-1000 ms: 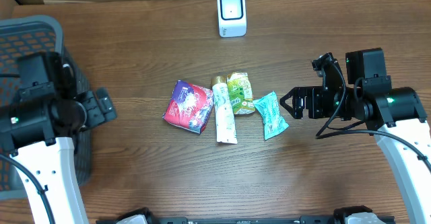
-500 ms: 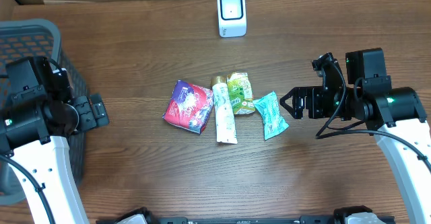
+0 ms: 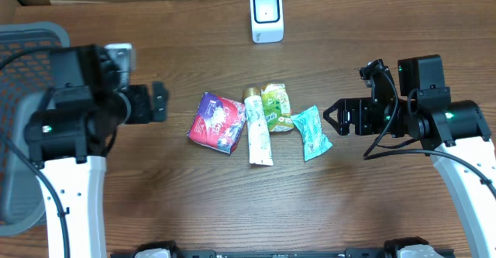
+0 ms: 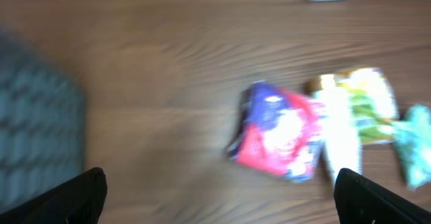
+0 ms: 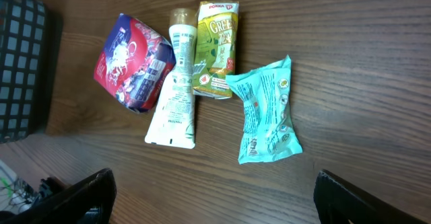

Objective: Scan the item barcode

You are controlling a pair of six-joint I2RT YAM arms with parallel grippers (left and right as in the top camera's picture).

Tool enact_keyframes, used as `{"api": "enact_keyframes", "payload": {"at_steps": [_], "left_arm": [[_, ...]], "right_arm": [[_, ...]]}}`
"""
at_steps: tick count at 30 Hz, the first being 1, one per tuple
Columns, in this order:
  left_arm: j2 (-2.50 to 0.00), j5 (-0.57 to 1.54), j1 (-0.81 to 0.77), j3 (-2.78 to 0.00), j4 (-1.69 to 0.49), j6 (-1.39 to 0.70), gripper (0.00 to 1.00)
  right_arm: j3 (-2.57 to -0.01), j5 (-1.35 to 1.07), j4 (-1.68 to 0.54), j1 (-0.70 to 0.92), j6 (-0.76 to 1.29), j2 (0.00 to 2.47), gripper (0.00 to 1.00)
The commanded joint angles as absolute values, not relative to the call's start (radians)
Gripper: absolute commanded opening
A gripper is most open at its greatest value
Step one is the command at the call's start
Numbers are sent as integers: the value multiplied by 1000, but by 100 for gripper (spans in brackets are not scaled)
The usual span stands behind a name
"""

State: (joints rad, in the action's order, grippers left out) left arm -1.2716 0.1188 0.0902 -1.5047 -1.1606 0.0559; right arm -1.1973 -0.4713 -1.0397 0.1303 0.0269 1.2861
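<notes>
Right gripper (image 3: 328, 119) jaws wide, empty, well above teal snack packet (image 3: 311, 132), rightmost of four items. Left gripper (image 3: 160, 103) likewise wide, empty. Pinch packet by crimped edge (barcode side unclear); keep printed face free for scanner (image 3: 266, 15) at far edge.

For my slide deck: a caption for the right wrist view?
Open right gripper over four items on the wooden table: red-purple packet, white tube, green packet, teal pouch.
</notes>
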Motion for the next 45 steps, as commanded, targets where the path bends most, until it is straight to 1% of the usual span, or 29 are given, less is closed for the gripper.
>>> {"api": "enact_keyframes", "payload": {"at_steps": [1,4,7,8,12,15,20,28,33,38,40,45], "left_arm": [[-1256,186,8,-1500,-1127,60,99],[-1269,188,-53,-1500,-1106,49,99],[-1288,160,-87,-1500,-1102,49,100],[-1298,149,-89,-1500,-1102,49,99],[-1326,147,-88,-1500,-1103,49,99],[-1353,148,-88,-1500,-1103,49,100],[-1397,148,-88,-1500,-1103,49,100],[-1442,150,-88,-1500,-1102,49,100],[-1442,155,-88,-1500,-1079,48,100],[-1442,154,-88,-1500,-1076,48,100],[-1442,154,-88,-1500,-1076,48,99],[-1442,154,-88,-1500,-1076,48,99]], "right_arm": [[-1192,-470,-1027,124,37,1306,95],[-1192,-469,-1019,124,28,1349,97],[-1192,-472,-1018,124,-34,1420,96],[-1192,-472,-1018,124,-53,1449,94],[-1192,-472,-1003,124,-103,1551,91],[-1192,-472,-986,124,-133,1617,86],[-1192,-472,-933,124,-146,1724,82],[-1192,-479,-870,124,-159,1842,63],[-1190,-518,-843,125,-188,1861,61],[-1163,-518,-795,125,-188,1865,63],[-1138,-518,-764,125,-187,1865,66],[-1069,-547,-683,125,-188,1865,66]]}}
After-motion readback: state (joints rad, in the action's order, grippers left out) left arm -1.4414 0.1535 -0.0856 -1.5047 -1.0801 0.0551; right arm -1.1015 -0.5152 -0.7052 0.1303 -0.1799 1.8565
